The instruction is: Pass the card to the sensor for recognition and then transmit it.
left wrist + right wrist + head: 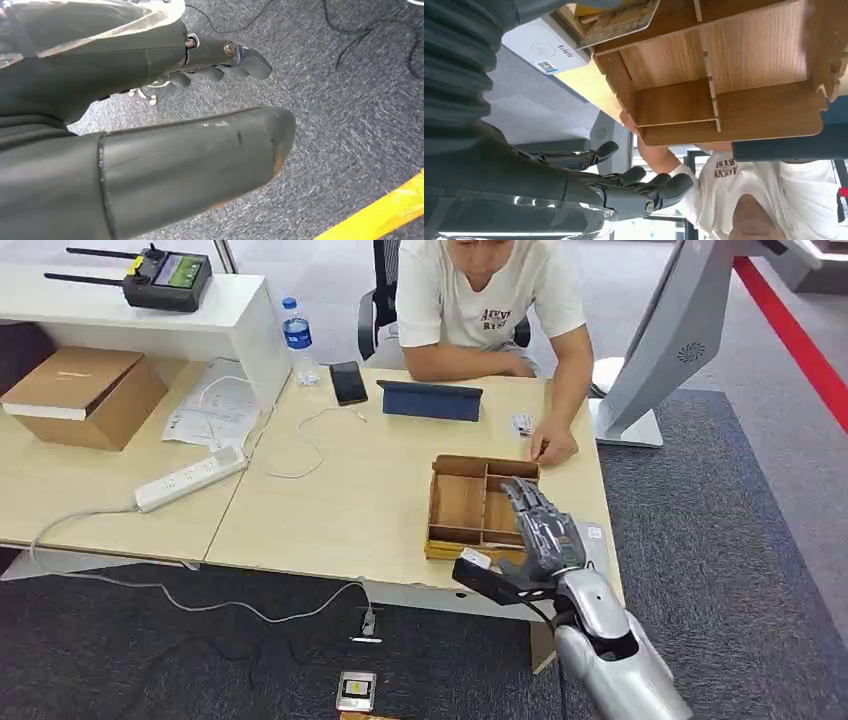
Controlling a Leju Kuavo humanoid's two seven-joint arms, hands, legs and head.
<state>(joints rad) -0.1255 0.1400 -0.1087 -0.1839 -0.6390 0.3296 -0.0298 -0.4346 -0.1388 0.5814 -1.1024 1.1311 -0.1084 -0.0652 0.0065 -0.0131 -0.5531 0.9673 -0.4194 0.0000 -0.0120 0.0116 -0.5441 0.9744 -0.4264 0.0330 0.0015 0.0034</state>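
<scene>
A wooden divided tray (pixel 458 502) stands near the table's front right corner. My right hand (pixel 540 525) hovers over the tray's right compartments with fingers stretched out and nothing in them. In the right wrist view the fingers (pixel 644 192) are spread apart from the tray (pixel 734 75), and a flat card (pixel 621 19) lies at the tray's near end. A white flat sensor (pixel 544 49) with a QR label lies beside the tray; its edge (pixel 592 536) shows past my hand. My left hand (pixel 220 55) hangs over the grey carpet, holding nothing.
A person sits across the table with a hand (pixel 553 447) resting just beyond the tray. A blue tablet case (pixel 430 400), phone (pixel 348 382), bottle (pixel 296 335), power strip (pixel 190 478) and cardboard box (pixel 85 395) lie further left. A monitor stand (pixel 640 370) rises at the right.
</scene>
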